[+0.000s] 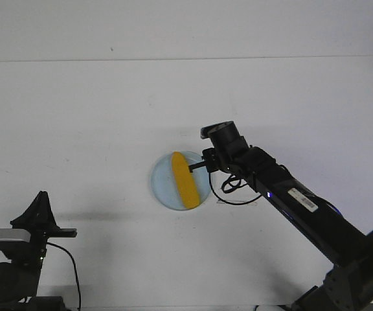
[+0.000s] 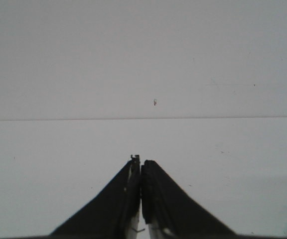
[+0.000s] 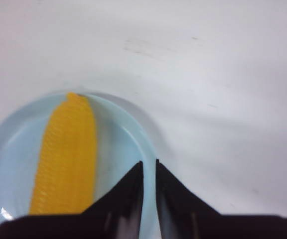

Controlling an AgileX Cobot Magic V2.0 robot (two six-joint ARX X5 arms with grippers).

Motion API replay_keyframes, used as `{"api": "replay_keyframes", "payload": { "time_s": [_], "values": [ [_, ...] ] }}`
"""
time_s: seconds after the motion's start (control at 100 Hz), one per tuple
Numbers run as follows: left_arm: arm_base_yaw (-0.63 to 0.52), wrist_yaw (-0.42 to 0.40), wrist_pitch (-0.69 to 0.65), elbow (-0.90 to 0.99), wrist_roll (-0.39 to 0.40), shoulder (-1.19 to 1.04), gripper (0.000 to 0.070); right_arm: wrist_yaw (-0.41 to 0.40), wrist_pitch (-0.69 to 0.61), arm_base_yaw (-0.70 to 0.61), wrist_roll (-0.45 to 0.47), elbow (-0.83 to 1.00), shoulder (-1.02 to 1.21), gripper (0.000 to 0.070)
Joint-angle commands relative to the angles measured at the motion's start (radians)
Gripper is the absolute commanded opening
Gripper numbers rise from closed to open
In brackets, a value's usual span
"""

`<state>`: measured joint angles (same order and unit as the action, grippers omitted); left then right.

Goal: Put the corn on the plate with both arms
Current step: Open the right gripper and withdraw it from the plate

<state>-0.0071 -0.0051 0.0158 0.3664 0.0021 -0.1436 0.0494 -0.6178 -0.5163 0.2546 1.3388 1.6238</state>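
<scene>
White table point(image 1: 109, 116) fills view. Corn point(image 1: 184, 180) lies lengthwise across plate point(image 1: 162, 186), near table centre. Right gripper point(image 1: 199, 167) sits at plate's right rim, beside corn, jaws nearly together with thin gap, gripping nothing. Left gripper point(image 2: 141, 167) tucked back near own base, well apart from plate, jaws pressed together, empty.

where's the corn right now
In the front view the corn lies on the plate near the table's middle, just left of the right gripper, which is not holding it.
</scene>
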Motion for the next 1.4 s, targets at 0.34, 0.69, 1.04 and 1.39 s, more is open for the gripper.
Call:
{"api": "replay_keyframes", "payload": {
  "time_s": [0.34, 0.69, 1.04, 1.39],
  "values": [
    [0.001, -0.004, -0.01, 0.005, 0.009, 0.002, 0.0002, 0.003, 0.189, 0.172, -0.129, -0.401, -0.407, 0.0038],
    [0.001, -0.004, -0.01, 0.005, 0.009, 0.002, 0.0002, 0.003, 0.478, 0.401, -0.207, -0.781, -0.853, 0.0038],
    [0.001, -0.004, -0.01, 0.005, 0.009, 0.002, 0.0002, 0.0, 0.633, 0.526, -0.259, -0.957, -1.159, 0.0018],
    [0.001, -0.004, -0.01, 0.005, 0.009, 0.002, 0.0002, -0.001, 0.558, 0.522, -0.255, -0.962, -1.421, 0.0017]
  ]
}}
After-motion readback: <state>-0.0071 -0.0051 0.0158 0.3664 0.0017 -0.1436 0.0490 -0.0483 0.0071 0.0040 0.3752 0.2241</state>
